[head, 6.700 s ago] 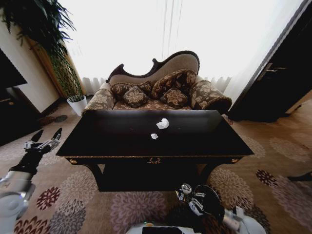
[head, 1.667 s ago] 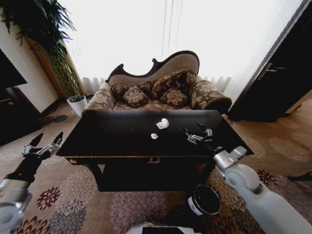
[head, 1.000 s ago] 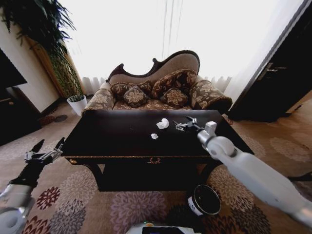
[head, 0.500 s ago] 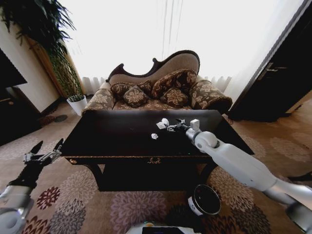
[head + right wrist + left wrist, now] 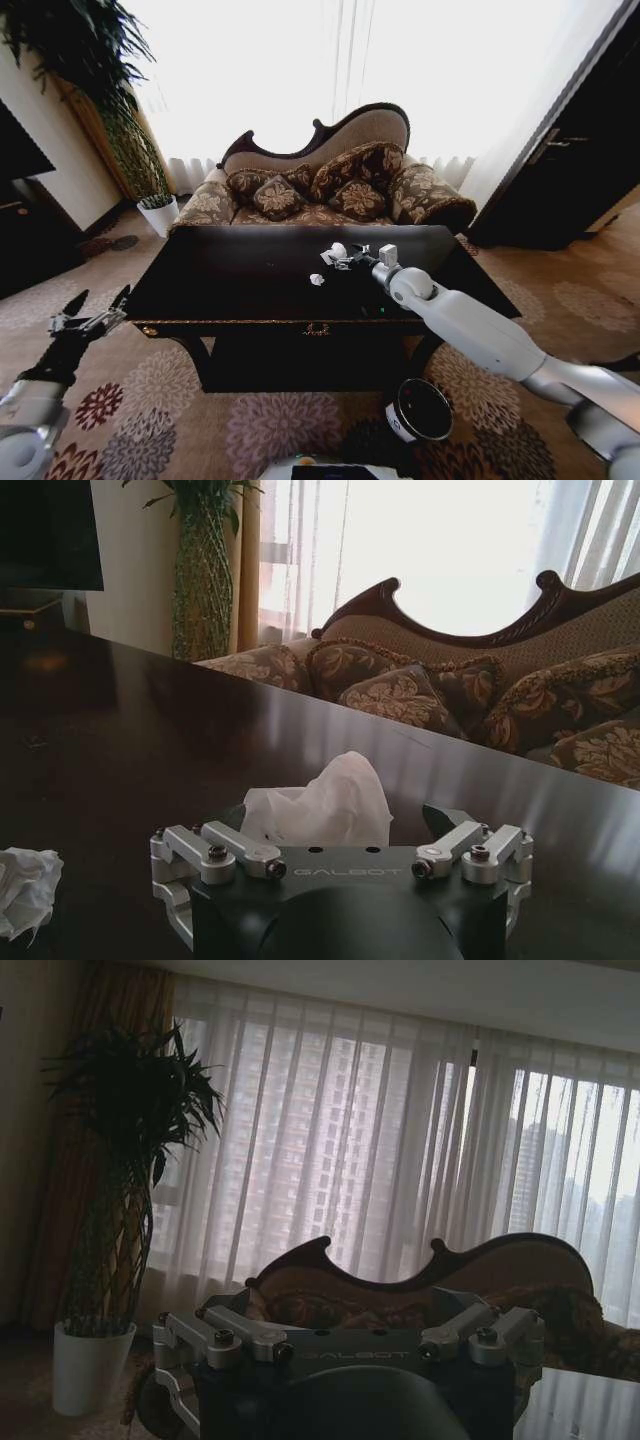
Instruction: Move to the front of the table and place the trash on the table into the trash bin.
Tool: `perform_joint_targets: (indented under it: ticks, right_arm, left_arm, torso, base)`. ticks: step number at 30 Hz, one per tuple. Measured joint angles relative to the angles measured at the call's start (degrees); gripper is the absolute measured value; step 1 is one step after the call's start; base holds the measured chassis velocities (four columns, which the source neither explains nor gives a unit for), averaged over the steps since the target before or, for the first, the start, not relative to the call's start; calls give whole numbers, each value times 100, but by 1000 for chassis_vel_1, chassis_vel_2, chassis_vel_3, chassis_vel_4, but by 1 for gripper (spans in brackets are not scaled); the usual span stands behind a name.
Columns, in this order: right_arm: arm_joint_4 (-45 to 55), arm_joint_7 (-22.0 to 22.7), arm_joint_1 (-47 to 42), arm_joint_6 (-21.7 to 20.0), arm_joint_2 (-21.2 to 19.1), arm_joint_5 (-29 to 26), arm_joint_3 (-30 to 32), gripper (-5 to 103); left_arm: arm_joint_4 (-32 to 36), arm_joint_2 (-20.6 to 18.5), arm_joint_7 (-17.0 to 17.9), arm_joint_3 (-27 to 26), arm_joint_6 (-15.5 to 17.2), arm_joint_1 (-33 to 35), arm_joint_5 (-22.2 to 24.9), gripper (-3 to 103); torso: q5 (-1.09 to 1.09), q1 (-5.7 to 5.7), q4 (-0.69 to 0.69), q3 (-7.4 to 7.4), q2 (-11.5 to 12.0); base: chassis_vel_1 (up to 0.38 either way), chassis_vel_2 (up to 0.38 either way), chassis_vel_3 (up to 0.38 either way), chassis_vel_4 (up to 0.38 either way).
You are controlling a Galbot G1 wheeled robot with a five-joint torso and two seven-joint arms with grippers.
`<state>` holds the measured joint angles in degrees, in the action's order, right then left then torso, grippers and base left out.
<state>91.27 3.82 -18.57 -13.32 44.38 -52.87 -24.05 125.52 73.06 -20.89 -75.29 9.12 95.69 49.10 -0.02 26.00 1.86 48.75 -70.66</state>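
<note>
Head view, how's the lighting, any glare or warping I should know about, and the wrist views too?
Head view: the window is blown out white, the table top is dark and glossy, and the edges bow like a fisheye. Left wrist view: dim, with the plant and sofa back silhouetted against lit curtains. Right wrist view: window glare streaks the tabletop behind the white paper ball.

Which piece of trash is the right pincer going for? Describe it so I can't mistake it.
On the dark table before the sofa, the right pincer is open around the larger paper ball. The smaller scrap lies nearer the robot, apart.
</note>
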Motion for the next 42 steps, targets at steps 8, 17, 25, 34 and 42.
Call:
perform_joint_targets:
  ticks: [8,17,25,34,42]
  right_arm:
    - [-47,-86,-37,16,17,57,-18,74]
    - [-45,-181,-122,33,-5,76,44,36]
    - [81,-246,-284,62,-94,54,190,9]
    - [667,-292,-860,84,-380,-95,806,1]
    - [1964,-303,-2195,8,-864,-470,2579,1]
  left_arm:
    - [-26,-7,-1,5,0,-9,-4,100]
    - [-52,-9,-1,39,0,-37,-21,100]
    - [-63,-7,-1,66,0,-58,-31,100]
    - [-64,-13,0,71,0,-73,-25,100]
    - [-26,-46,5,131,-1,-131,12,100]
  torso:
    - [0,0,0,0,0]
    - [1,0,0,0,-1]
    - [1,0,0,0,-1]
    - [1,0,0,0,-1]
    - [0,0,0,0,-1]
  base:
    - [0,0,0,0]
    - [0,0,0,0]
    - [0,0,0,0]
    - [0,0,0,0]
    - [0,0,0,0]
